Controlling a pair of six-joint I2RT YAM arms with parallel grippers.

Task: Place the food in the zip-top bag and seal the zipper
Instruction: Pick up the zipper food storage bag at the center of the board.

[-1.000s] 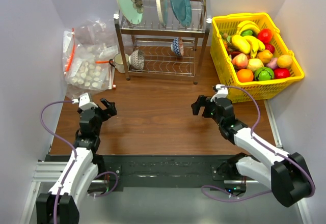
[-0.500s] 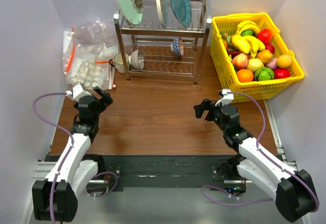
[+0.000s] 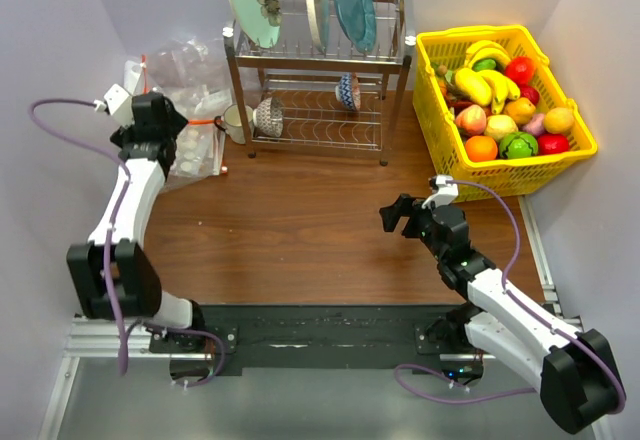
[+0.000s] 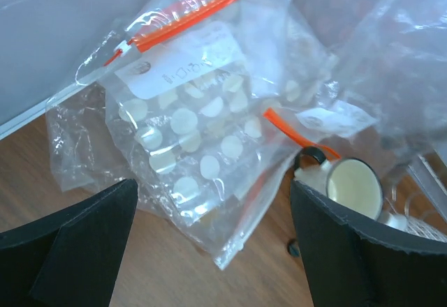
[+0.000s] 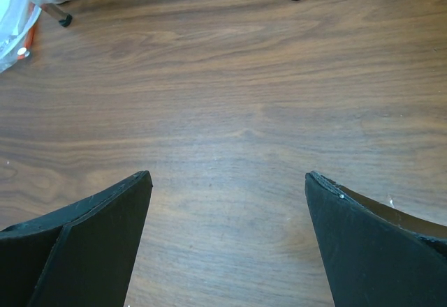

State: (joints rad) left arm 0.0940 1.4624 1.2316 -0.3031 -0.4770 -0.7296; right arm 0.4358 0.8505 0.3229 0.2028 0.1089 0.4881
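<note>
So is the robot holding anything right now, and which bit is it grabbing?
Nothing is held. The left jaws hang open and empty above a bag of white lumps, and the right jaws hang open and empty over the wooden table.

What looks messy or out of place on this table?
Only the clear plastic bags in the far left corner: they lie crumpled and overlapping in a heap beside the dish rack. Nothing looks spilled or broken.

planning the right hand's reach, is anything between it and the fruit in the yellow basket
Nothing visible: only bare table lies between the right hand and the yellow basket, whose near wall fronts the fruit. The dish rack stands off to the side.
</note>
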